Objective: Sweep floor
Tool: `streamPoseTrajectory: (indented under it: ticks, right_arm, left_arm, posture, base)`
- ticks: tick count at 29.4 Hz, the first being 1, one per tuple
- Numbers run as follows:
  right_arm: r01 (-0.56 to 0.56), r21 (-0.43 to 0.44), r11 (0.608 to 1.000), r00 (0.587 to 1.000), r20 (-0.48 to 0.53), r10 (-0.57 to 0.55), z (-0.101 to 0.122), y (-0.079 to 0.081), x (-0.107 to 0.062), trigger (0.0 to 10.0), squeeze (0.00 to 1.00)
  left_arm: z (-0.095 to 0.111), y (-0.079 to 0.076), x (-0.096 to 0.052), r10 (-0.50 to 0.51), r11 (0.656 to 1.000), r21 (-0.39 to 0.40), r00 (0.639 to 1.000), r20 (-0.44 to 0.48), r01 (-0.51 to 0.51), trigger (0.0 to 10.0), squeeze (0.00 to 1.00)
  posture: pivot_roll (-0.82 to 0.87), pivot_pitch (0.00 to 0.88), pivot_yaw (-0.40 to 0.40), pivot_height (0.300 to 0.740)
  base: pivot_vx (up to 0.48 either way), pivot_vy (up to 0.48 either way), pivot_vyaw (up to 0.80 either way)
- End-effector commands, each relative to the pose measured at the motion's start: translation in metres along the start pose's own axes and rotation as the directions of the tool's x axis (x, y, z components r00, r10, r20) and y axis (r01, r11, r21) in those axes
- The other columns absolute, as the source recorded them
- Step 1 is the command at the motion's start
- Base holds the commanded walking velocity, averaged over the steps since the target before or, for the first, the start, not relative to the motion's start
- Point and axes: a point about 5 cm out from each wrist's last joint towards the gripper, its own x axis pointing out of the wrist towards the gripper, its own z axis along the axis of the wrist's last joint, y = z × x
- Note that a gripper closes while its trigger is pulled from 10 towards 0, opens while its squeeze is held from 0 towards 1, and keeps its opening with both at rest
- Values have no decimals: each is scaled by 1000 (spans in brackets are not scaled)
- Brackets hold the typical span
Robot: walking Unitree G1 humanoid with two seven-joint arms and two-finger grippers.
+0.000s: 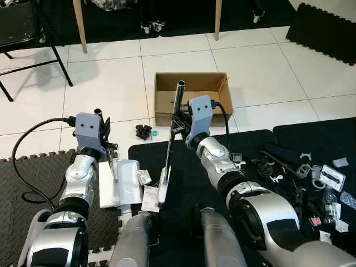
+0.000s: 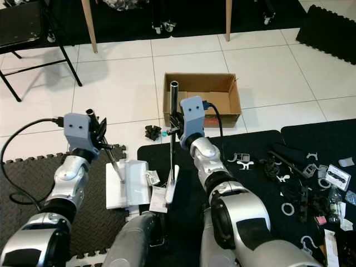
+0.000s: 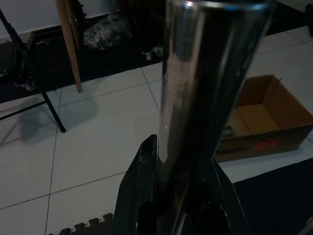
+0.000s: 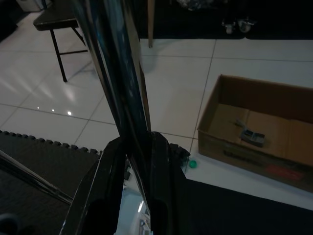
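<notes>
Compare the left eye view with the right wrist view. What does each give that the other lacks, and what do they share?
Left eye view adds: the left gripper shut on the dustpan handle, the white dustpan, and loose parts on the black mat.
Right wrist view adds: a small grey item lying inside the box.
Shared: the right gripper shut on the broom pole, the cardboard box, the white tiled floor and a black chair.
</notes>
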Motion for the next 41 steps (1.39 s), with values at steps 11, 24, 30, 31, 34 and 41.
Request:
streamPoseTrajectory:
  ticks: [11,24,30,31,34,41]
  right_arm:
    - [-273,167,947,953,181,243,31,115,28,10000,0]
    - [-390,550,738,919,283,274,52,127,37,10000,0]
    - [-455,372,810,881,322,347,63,119,36,10000,0]
    - [-457,355,816,879,324,351,64,118,36,10000,0]
    - [-461,251,851,872,305,383,67,111,35,10000,0]
    - [-404,15,915,891,231,390,64,82,31,10000,0]
  left_arm:
    - [-27,-12,-13,-23,998,-53,991,-131,16,10000,0]
    - [-28,-10,-14,-10,999,-51,991,-136,3,10000,0]
    - [-28,-11,-13,-14,999,-51,990,-137,7,10000,0]
    - [-28,-11,-13,-14,999,-51,990,-137,7,10000,0]
    - [-27,-12,-12,-15,999,-52,991,-136,8,10000,0]
    - [-27,-12,-12,-17,999,-51,991,-136,10,10000,0]
  posture:
    - [28,201,-26,740]
    - [20,198,-27,740]
    - [10,194,-27,740]
    - [10,194,-27,740]
    - [6,193,-26,740]
    - [6,195,-21,740]
  base:
    - [0,0,0]
    - [0,0,0]
    - [0,0,0]
    - [0,0,0]
    - [0,0,0]
    - [0,0,0]
